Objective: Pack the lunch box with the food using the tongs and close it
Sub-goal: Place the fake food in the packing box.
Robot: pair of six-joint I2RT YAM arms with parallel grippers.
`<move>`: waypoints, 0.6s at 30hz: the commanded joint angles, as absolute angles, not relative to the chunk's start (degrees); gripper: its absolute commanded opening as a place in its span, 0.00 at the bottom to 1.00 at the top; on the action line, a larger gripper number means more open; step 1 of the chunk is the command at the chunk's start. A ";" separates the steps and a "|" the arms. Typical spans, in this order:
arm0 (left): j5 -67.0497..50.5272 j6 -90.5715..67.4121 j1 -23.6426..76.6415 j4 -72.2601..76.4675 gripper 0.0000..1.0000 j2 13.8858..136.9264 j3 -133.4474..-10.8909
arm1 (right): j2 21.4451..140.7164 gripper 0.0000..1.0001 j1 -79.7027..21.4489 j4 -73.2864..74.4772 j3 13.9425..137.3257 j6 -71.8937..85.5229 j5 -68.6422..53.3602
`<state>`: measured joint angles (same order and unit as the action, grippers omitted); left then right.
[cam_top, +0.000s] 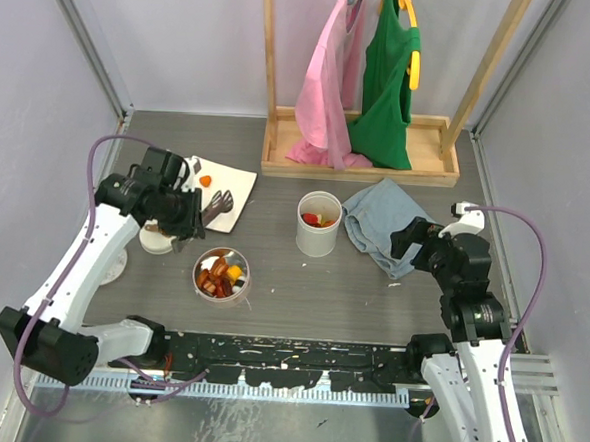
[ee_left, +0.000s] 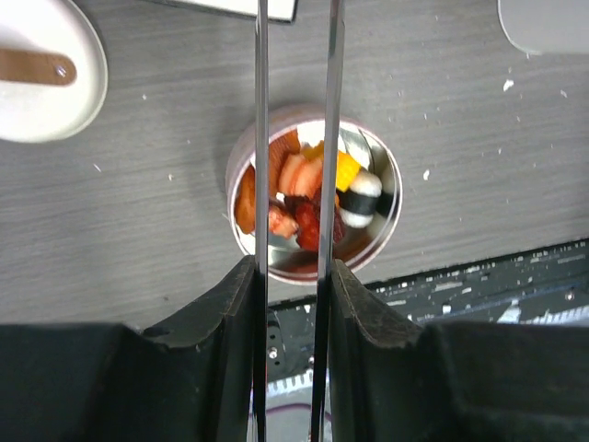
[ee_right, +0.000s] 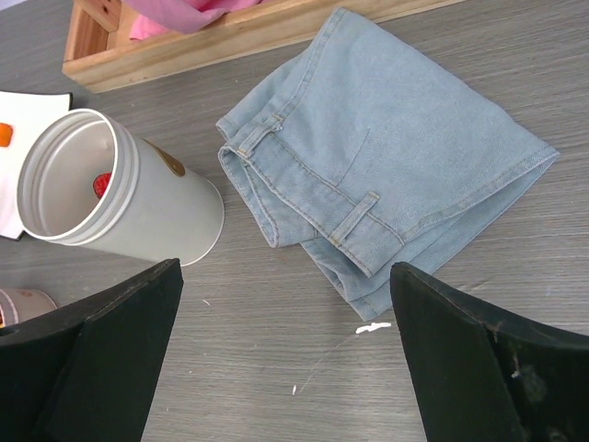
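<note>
Grey wood-grain table (cam_top: pixel 371 296), pale walls (cam_top: pixel 186 34); left gripper (ee_left: pixel 292 276) pinches the tongs (ee_left: pixel 261 138); right gripper (ee_right: pixel 285 276) gapes wide.

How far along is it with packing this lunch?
Done: the round tin already holds several food pieces. In hand: the left gripper grips the tongs right above that tin. Left: an orange piece lies on the plate, and the white lid sits off to the side.
</note>
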<state>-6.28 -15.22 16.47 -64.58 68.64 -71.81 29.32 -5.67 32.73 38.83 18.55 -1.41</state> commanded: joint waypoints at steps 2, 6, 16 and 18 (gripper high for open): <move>-5.82 -17.97 19.56 -70.03 0.23 64.02 -73.09 | 29.53 1.00 -5.98 29.54 39.92 18.19 -0.70; -5.33 -20.14 22.10 -72.50 0.23 60.55 -72.05 | 29.45 1.00 -5.97 29.49 39.82 18.19 -0.83; -3.12 -23.64 24.67 -79.44 0.21 53.50 -68.65 | 29.36 1.00 -5.93 29.44 39.64 18.36 -0.97; -2.32 -24.13 24.70 -80.65 0.21 52.28 -68.35 | 29.28 1.00 -5.93 29.49 39.64 18.33 -0.98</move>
<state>-4.05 -22.13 24.36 -77.91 54.98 -68.49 29.63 -5.67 32.58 38.83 18.55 -1.39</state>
